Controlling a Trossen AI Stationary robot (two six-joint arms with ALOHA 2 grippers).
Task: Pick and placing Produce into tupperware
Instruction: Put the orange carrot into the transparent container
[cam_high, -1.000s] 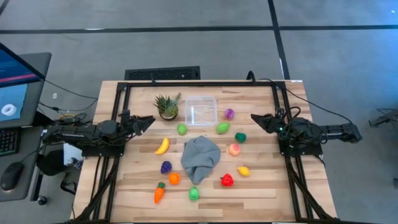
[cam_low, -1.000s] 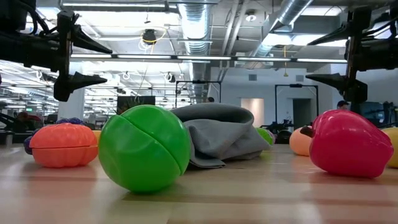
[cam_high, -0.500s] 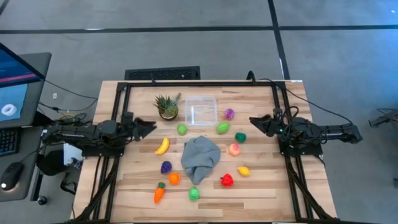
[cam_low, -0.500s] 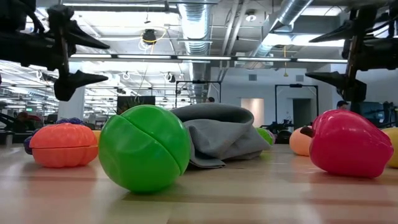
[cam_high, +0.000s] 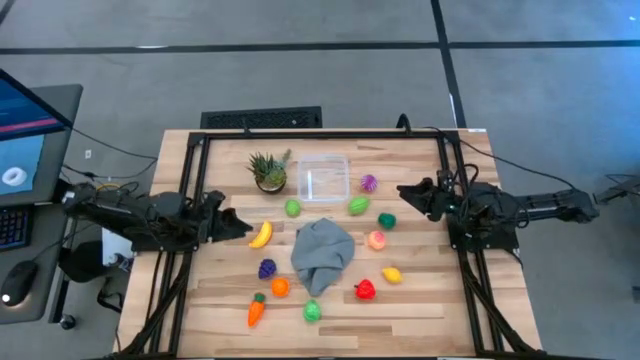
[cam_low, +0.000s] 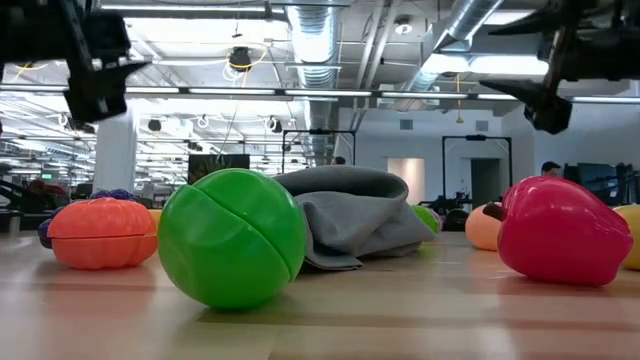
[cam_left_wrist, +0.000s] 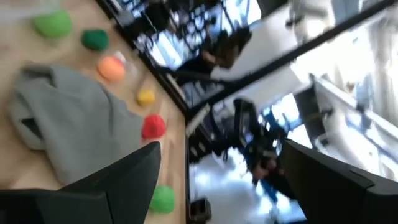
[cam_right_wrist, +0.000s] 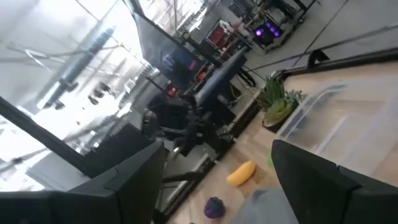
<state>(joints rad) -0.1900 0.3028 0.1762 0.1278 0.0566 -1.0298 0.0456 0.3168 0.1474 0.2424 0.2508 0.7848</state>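
Left gripper (cam_high: 238, 229) has neared banana (cam_high: 261, 235); cloth (cam_high: 322, 254) central.

On the surface (cam_high: 420, 300), the tupperware (cam_high: 323, 178) sits beside the potted plant (cam_high: 268, 172); the cloth (cam_high: 322, 253) lies nearer me, ringed by produce (cam_high: 260, 235). My left tool (cam_high: 236, 226) and right tool (cam_high: 408, 193) flank them.

The table (cam_high: 420, 300) is pale planked wood, matt. Toy produce (cam_low: 232, 251) looks like glossy smooth plastic; the tupperware (cam_high: 324, 180) is clear plastic; the grey cloth (cam_high: 322, 252) is soft, matt.
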